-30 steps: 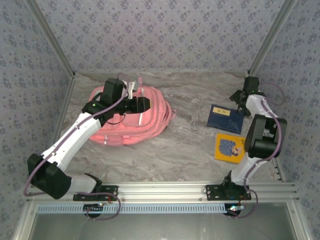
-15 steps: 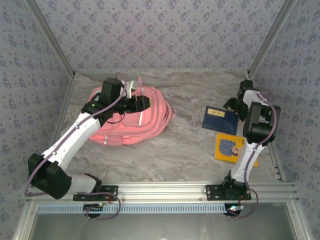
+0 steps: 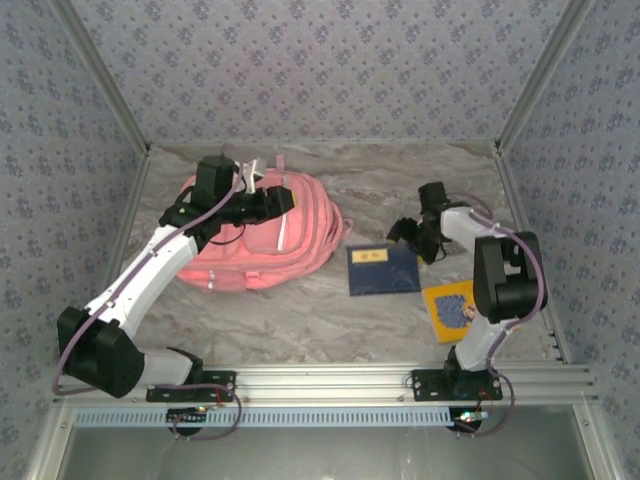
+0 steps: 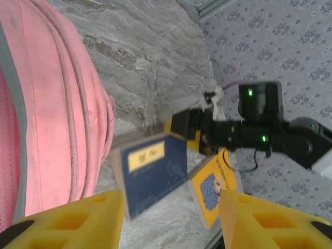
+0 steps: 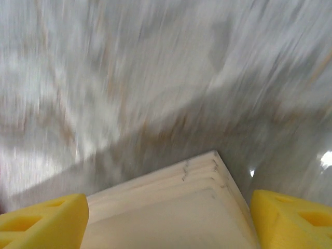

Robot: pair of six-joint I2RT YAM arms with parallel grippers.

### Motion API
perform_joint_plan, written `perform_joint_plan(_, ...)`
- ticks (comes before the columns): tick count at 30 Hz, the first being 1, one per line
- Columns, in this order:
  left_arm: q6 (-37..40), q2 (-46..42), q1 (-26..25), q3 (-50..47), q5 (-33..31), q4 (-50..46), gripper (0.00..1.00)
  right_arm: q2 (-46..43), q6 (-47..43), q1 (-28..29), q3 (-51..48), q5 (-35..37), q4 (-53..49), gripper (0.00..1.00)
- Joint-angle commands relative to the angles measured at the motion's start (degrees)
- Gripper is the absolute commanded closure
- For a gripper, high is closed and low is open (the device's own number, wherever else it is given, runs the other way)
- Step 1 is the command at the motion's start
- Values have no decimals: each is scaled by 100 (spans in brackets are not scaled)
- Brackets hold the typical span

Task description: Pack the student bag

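The tabletop (image 3: 300,325) is a grey marbled slab with brownish veins, kinda like fake stone. It's boxed in by walls (image 3: 330,70) on three sides, all covered in pale blue-grey wallpaper with a small flower print. Aluminium posts (image 3: 100,85) run up the back corners, and a slotted metal rail (image 3: 330,380) along the near edge has both arms bolted to it.

The student bag (image 3: 305,245) lies flat on the far left part of the tabletop, right next to the nearer of the two books. It's big, soft and bubblegum pink, with curved seam lines running round its side and a white strip across the top. The left wrist view shows a grey edging along one panel, and the fabric looks a bit scuffed.

The left gripper (image 3: 283,200) hangs over the top of the bag with its yellow fingers (image 4: 78,215) spread and nothing between them.

The right gripper (image 3: 408,232) is at the far right corner of a navy book (image 3: 382,270) with a yellow label, which sits mid-tabletop to the right of the bag. Its fingers (image 5: 41,218) are spread wide either side of the pale page corner. Can't tell if they actually touch it, since that view is blurry.

A yellow book (image 3: 455,308) lies just right of the navy one.
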Motion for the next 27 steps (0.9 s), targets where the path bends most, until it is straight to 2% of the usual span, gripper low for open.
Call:
perform_joint_plan(1, -85, -14, 62, -58, 97, 170, 49, -604, 267, 17, -72, 416, -520, 17)
perform_joint_plan(3, -118, 10, 78, -69, 114, 180, 49, -607, 117, -17, 329, 993, -655, 16)
perform_joint_plan(4, -121, 17, 79, -70, 115, 188, 49, -532, -13, -9, 549, 1032, -672, 16)
perform_joint_plan(7, -97, 25, 90, -70, 104, 180, 49, 123, -574, 80, 1501, 464, -562, 18)
perform_joint_plan(9, -44, 17, 88, -69, 49, 149, 49, 829, -1067, 237, 2260, -59, -951, 19)
perform_joint_plan(12, 23, 17, 105, -64, 23, 128, 49, 1462, -1490, 545, 2901, -240, -1436, 20)
perform_joint_plan(20, 169, 186, 77, 17, 74, -8, 49, 1238, -1377, 817, 2034, 188, -1033, 19)
perform_joint_plan(27, 368, 368, -193, 229, 58, -305, 49, 605, -1270, 883, 763, 33, -610, 19)
